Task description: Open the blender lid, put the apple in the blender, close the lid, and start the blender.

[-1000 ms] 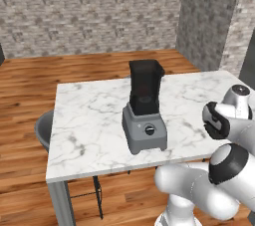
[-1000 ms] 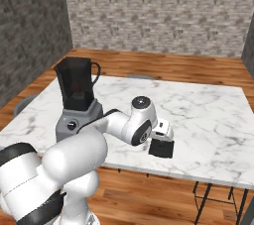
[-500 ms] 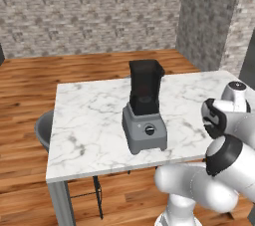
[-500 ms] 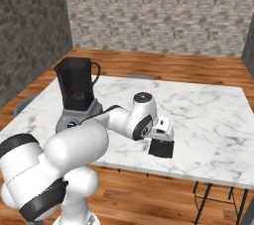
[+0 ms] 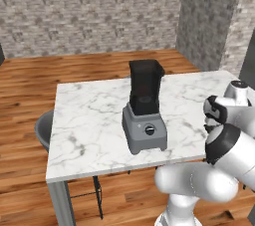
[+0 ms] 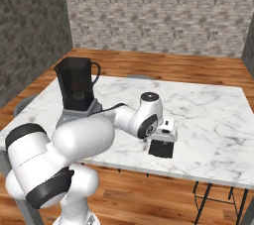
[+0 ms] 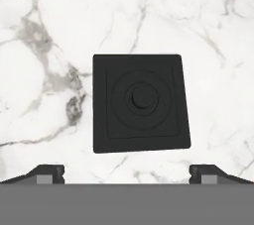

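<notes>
**A:** What has changed over the last second on the marble table [image 6: 208,105]?

**B:** Little: the hand has drifted slightly along the table's near edge, while the blender [image 5: 144,115] has kept its place. In the right base view, the white arm reaches out low over the near edge, its gripper [image 6: 161,145] pointed down at the blender lid [image 6: 161,148].

**A:** And the lid itself?

**B:** It lies flat on the marble, a black square with raised concentric rings at its middle, seen squarely from above in the hand view [image 7: 141,102]. It sits well apart from the blender, to that machine's right in the right base view.

**A:** Is the hand gripping it?

**B:** No. The jaws are spread wide, with one fingertip [image 7: 47,173] showing at each lower corner of the hand view, clear of the slab. Nothing is between them.

**A:** The blender?

**B:** Upright near the table's middle, dial facing the robot, its dark jar uncovered at the top.
</notes>
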Robot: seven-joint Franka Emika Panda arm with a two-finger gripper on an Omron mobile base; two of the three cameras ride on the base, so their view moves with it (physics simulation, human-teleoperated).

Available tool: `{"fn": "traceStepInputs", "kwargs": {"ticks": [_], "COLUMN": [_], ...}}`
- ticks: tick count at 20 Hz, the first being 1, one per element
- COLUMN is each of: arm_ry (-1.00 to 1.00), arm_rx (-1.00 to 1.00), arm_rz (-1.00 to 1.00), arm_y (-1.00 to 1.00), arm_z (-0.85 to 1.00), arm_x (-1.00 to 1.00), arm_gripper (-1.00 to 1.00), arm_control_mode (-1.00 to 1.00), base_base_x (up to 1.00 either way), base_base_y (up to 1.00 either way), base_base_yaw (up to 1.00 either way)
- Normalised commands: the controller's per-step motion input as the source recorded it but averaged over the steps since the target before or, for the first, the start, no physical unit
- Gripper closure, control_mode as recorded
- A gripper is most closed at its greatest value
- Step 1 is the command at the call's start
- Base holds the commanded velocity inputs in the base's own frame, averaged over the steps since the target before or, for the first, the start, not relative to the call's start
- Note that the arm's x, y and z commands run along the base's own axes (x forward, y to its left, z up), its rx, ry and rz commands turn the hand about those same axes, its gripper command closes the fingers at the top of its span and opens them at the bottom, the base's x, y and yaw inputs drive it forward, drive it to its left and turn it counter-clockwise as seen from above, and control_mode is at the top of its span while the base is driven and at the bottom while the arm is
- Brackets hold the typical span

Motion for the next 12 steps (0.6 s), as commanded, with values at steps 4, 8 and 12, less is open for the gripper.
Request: {"fn": "traceStepInputs", "kwargs": {"ticks": [4, 8, 12], "arm_ry": [0.03, 0.06, 0.05], "arm_rx": [0.05, 0.01, 0.0], "arm_rz": [0.07, 0.06, 0.06], "arm_y": [-0.17, 0.0, 0.0], "arm_z": [-0.16, -0.14, -0.12], "arm_x": [0.01, 0.15, 0.3], "arm_gripper": [-1.0, -1.0, -1.0], "arm_control_mode": [-1.0, -1.0, -1.0], "base_base_x": [0.0, 0.0, 0.0], "base_base_y": [0.0, 0.0, 0.0], "base_base_yaw": [0.0, 0.0, 0.0]}}
